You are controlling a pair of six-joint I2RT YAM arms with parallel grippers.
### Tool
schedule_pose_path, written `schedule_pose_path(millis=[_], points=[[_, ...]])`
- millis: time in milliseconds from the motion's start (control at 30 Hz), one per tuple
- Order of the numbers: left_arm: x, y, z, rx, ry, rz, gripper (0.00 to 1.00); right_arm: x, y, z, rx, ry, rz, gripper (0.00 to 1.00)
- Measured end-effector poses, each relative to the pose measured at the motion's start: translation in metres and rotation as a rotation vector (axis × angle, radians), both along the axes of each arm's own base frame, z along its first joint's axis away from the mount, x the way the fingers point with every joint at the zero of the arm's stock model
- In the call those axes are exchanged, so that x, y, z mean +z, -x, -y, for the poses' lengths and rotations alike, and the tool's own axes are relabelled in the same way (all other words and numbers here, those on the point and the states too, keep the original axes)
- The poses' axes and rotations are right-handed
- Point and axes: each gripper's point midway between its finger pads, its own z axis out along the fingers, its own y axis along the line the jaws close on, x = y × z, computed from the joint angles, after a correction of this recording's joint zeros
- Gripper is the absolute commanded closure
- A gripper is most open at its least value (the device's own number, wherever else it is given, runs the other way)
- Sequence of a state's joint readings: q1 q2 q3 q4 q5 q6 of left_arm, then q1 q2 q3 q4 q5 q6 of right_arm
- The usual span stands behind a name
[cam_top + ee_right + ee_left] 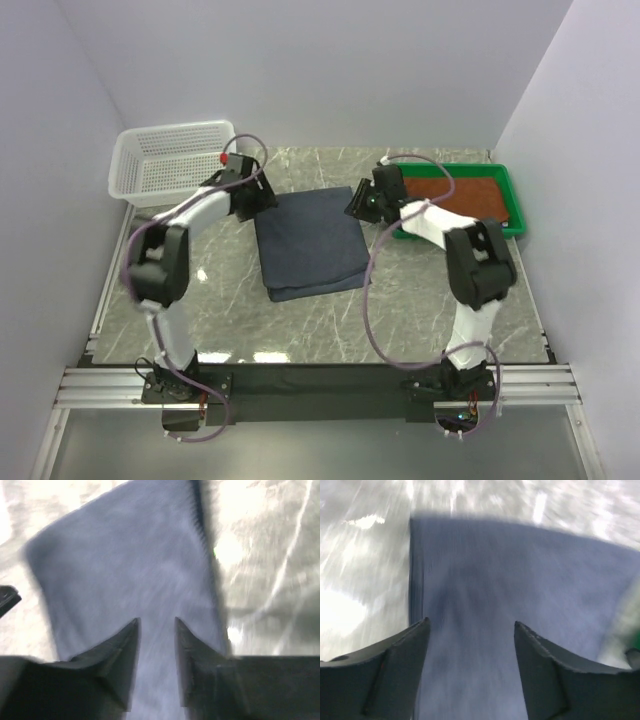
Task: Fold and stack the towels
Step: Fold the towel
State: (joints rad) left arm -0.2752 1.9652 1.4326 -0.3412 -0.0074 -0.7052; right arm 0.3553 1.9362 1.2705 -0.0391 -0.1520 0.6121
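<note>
A grey-blue towel (308,243) lies folded into a rectangle on the marble table, between the two arms. My left gripper (262,193) is at its far left corner, open and empty, with the towel (510,595) below its jaws. My right gripper (357,205) is at the far right corner, jaws a little apart and empty, over the towel (125,575). A rust-brown towel (448,192) lies flat in the green tray (517,215). No purple towel shows.
A white mesh basket (170,160) stands at the far left corner of the table. The green tray sits at the far right. White walls close in on three sides.
</note>
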Motion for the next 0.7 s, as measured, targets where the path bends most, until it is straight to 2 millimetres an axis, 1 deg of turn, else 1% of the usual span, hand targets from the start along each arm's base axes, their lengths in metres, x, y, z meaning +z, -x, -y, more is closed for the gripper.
schedule_pose_path(millis=[33,67,100,133,167,200,233,267,300,333,367,400,433,467,500,533,567,633,700], points=[[0.015,0.012,-0.002,0.008,0.015,0.019,0.14,0.012,0.009,0.003,0.002,-0.007,0.019,0.46],[0.035,0.023,-0.003,0.011,0.028,0.052,0.1,0.025,0.02,0.007,0.001,-0.015,0.037,0.35],[0.054,0.035,-0.004,0.022,0.045,0.086,0.07,0.038,0.03,0.011,-0.001,-0.024,0.061,0.17],[0.077,0.047,-0.004,0.028,0.065,0.138,0.06,0.05,0.04,0.015,-0.007,-0.036,0.083,0.14],[0.097,0.06,-0.003,0.032,0.089,0.187,0.07,0.059,0.047,0.018,-0.002,-0.039,0.103,0.14],[0.109,0.073,-0.002,0.029,0.104,0.22,0.09,0.067,0.056,0.021,-0.005,-0.047,0.123,0.16],[0.119,0.088,-0.001,0.029,0.122,0.251,0.13,0.073,0.064,0.024,-0.01,-0.055,0.138,0.18],[0.124,0.101,0.001,0.023,0.137,0.266,0.15,0.074,0.072,0.028,-0.016,-0.06,0.141,0.19],[0.121,0.115,0.002,0.015,0.145,0.265,0.17,0.071,0.081,0.032,-0.024,-0.061,0.136,0.23],[0.114,0.128,0.004,0.007,0.154,0.256,0.23,0.067,0.09,0.035,-0.03,-0.064,0.13,0.25],[0.102,0.14,0.004,0.004,0.157,0.233,0.26,0.058,0.1,0.039,-0.039,-0.064,0.108,0.28],[0.081,0.155,0.003,0.005,0.155,0.186,0.27,0.048,0.109,0.042,-0.048,-0.065,0.085,0.29],[0.065,0.164,0.001,0.008,0.149,0.155,0.27,0.037,0.118,0.045,-0.058,-0.062,0.056,0.3],[0.044,0.177,-0.003,0.017,0.14,0.107,0.28,0.025,0.125,0.048,-0.066,-0.06,0.028,0.33],[0.023,0.19,-0.008,0.029,0.127,0.055,0.28,0.016,0.131,0.049,-0.073,-0.057,0.005,0.33],[0.009,0.2,-0.012,0.036,0.116,0.015,0.29,0.004,0.138,0.052,-0.086,-0.054,-0.029,0.34],[-0.003,0.209,-0.015,0.043,0.107,-0.02,0.29,-0.003,0.142,0.053,-0.095,-0.053,-0.049,0.34],[-0.014,0.217,-0.018,0.055,0.108,-0.054,0.29,-0.016,0.147,0.055,-0.113,-0.056,-0.082,0.34],[-0.012,0.215,-0.015,0.058,0.126,-0.046,0.29,-0.02,0.147,0.055,-0.128,-0.064,-0.093,0.34]])
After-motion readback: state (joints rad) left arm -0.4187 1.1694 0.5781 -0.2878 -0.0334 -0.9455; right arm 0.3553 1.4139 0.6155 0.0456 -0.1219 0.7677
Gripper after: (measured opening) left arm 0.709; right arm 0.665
